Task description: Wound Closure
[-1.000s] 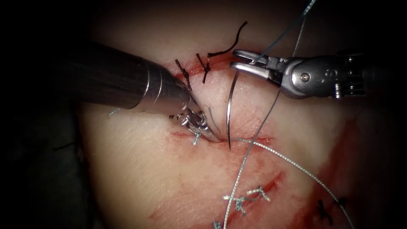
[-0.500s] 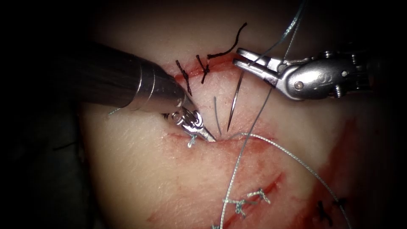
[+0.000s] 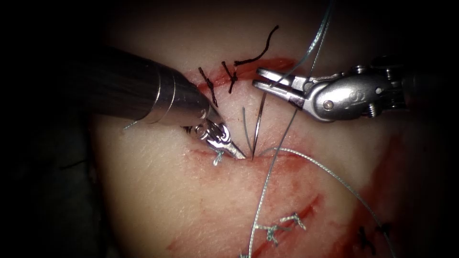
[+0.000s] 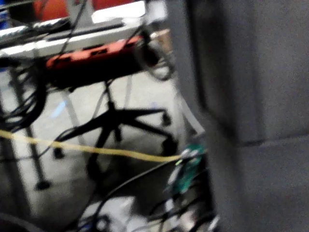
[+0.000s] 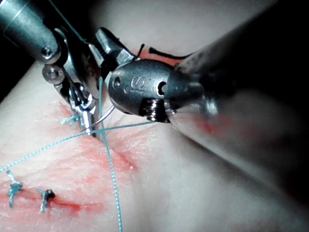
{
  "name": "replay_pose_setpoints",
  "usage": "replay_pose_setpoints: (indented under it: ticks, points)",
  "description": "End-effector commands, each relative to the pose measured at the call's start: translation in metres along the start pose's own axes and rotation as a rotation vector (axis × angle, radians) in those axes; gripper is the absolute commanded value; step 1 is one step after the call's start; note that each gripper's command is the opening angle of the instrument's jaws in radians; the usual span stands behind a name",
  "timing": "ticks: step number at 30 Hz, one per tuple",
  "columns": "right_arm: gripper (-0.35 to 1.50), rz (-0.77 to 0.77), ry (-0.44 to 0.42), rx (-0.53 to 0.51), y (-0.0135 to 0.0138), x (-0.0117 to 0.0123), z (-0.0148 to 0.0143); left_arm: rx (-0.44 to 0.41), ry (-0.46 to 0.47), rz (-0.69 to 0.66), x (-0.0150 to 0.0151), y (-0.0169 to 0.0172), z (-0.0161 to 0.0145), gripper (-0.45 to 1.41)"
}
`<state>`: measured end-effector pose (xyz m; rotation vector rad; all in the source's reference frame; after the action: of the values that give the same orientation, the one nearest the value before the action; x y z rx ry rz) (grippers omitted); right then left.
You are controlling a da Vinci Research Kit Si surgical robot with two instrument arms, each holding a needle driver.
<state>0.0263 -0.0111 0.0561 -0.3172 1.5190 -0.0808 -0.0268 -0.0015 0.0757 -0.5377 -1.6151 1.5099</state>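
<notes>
The tissue (image 3: 158, 191) carries a red horizontal cut (image 3: 287, 157). My right tool (image 3: 258, 79) comes in from the right, jaws shut on the curved needle (image 3: 258, 124) at its tail end. The needle hangs down, its point touching the cut's edge just right of the left tool's tips. My left tool (image 3: 241, 155) has its jaws shut, tips pressed on the tissue at the cut. Pale thread (image 3: 275, 162) crosses the cut, and a second strand (image 3: 325, 172) arcs off to the right. The right wrist view has the right tool (image 5: 102, 37), the left tool (image 5: 89, 126) and the thread (image 5: 110, 164).
Dark knotted stitches (image 3: 232, 76) close a second cut behind the tools. Pale knotted stitches (image 3: 275, 229) sit on a nearer cut, and one (image 3: 219, 157) lies by the left tool's jaws. Red fluid (image 3: 373, 191) stains the tissue at the right. A short pale strand (image 3: 245, 126) stands beside the needle.
The right tool has moved left and slightly down with the needle. The needle's point lifted, then came down at the cut beside the left tool's tips. The left tool barely moved.
</notes>
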Motion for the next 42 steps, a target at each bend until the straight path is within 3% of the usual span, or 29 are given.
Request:
replay_pose_setpoints:
  ticks: [1, 16, 28, 42]
  points:
    - [-0.35, -0.002, 0.004, 0.001, -0.0001, -0.0002, 0.0011, 0.0, -0.001, 0.001, 0.0003, -0.0004, 0.0005, -0.45]
    - [-0.35, -0.062, -0.005, -0.012, -0.0002, -0.0018, 0.0009, 0.005, 0.006, 0.007, 0.0005, 0.0004, 0.0002, -0.45]
    - [-0.35, -0.075, 0.036, 0.076, -0.0007, -0.0021, 0.0008, 0.009, 0.012, 0.008, 0.0006, 0.0003, 0.0001, -0.45]
    - [-0.35, 0.04, 0.074, 0.04, -0.0001, -0.0015, 0.0011, 0.014, 0.012, 0.01, 0.0004, 0.0, 0.0002, -0.45]
